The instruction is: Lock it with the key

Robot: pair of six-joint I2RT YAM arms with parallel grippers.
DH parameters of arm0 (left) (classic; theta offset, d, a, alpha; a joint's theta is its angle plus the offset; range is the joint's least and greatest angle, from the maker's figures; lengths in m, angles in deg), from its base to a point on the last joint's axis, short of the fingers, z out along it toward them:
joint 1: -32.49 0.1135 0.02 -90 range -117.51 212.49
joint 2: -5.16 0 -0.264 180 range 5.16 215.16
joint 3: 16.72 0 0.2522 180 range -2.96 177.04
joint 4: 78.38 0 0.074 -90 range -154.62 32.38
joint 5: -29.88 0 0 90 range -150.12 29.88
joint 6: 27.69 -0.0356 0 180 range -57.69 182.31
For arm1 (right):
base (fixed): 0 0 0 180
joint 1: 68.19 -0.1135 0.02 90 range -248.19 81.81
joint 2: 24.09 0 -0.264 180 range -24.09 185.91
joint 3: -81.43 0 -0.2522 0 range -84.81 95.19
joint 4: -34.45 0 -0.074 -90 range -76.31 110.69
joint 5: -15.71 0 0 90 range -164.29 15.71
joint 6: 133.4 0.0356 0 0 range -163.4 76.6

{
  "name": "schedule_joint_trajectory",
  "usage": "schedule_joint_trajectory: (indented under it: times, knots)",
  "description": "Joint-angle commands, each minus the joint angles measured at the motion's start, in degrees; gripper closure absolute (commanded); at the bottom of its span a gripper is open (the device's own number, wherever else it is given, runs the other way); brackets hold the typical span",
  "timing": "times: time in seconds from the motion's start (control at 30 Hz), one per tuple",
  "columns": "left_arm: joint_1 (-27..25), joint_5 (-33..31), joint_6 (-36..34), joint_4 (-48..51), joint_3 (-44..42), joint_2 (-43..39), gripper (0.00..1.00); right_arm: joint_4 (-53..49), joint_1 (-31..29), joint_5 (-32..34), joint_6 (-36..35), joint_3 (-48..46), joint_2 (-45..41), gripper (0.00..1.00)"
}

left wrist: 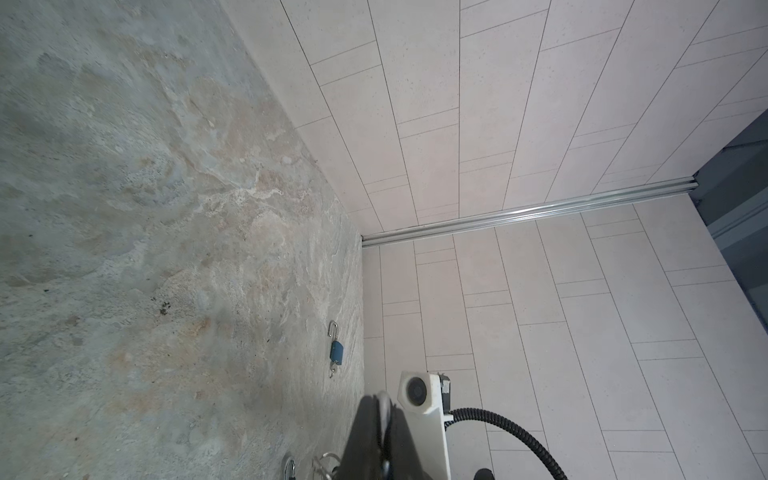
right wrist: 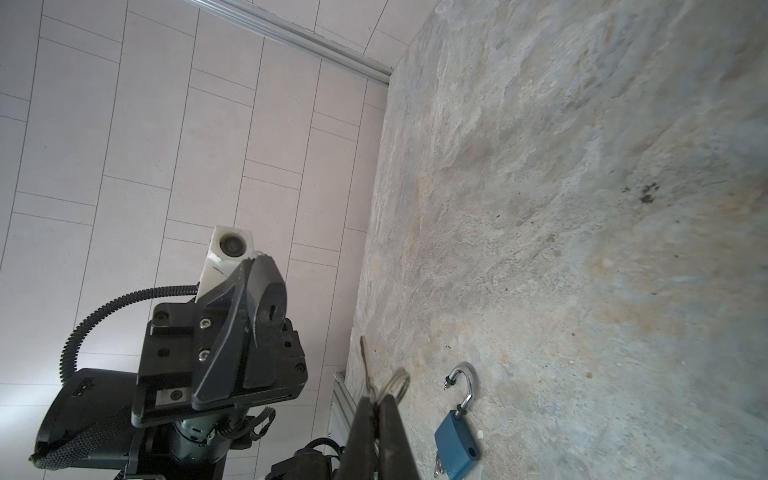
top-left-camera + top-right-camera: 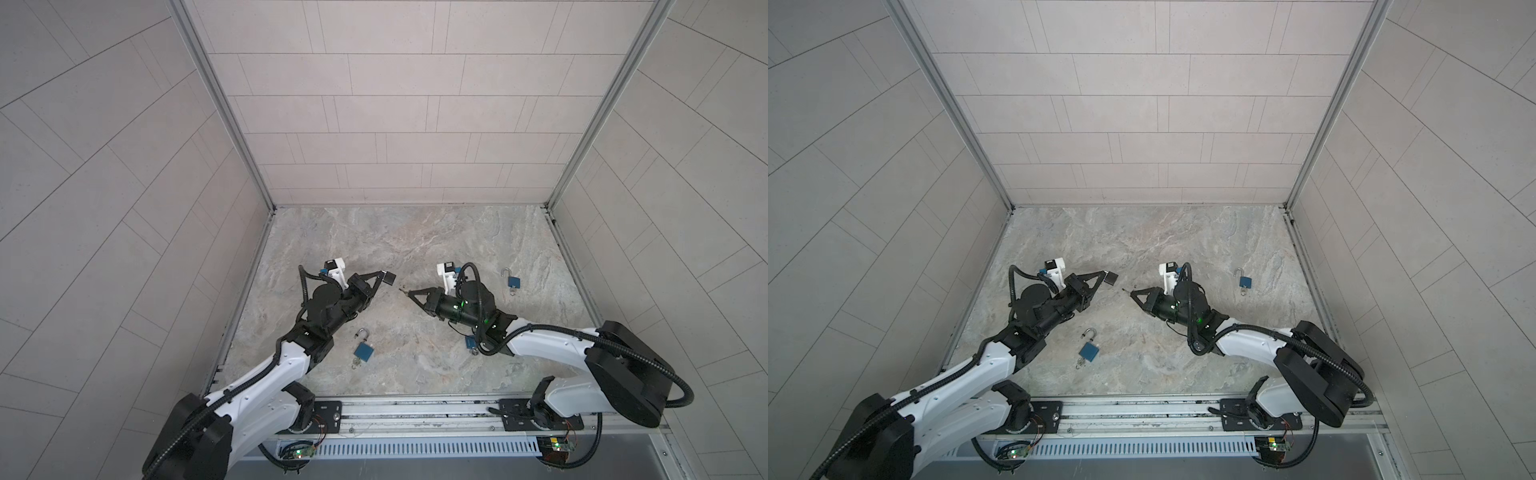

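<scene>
Above table (image 3: 415, 245): left fingers (image 2: 226, 332) pinch padlock (image 2: 271, 308), keyhole facing the key (image 2: 365, 365) pinched by right fingers (image 2: 365, 436), tip just short of it. Risk: blade looks tilted against slot; may jam or twist loose in the grip

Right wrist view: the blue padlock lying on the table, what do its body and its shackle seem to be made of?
Body: blue, smooth satin surface with soft highlights; painted metal or a plastic cover, cannot tell which. Shackle: bare polished metal, probably steel; it shows bright mirror-like reflections.
</scene>
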Motion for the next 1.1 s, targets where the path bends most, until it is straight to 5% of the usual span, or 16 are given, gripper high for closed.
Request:
schedule_joint_trajectory:
  times: [0.0,0.27,0.63,1.07]
  knots:
    - [0.99,3.38,-3.09,3.28,3.75,-0.19,1.0,-6.89,2.26,-0.92,-2.69,1.62,-4.76,1.0]
    - [1.7,10.38,-18.56,31.39,21.8,7.21,1.0,-43.65,19.41,-9.79,-16.67,9.14,-19.62,1.0]
    - [2.05,19.8,-27.56,41.93,44.21,31.25,1.0,-69.03,50.99,-30.87,-36.04,15.46,-20.56,1.0]
    - [0.06,24.96,-34.55,56.14,75.61,61.21,1.0,-67.31,55.45,-31.91,-42.9,17.39,-5.76,1.0]
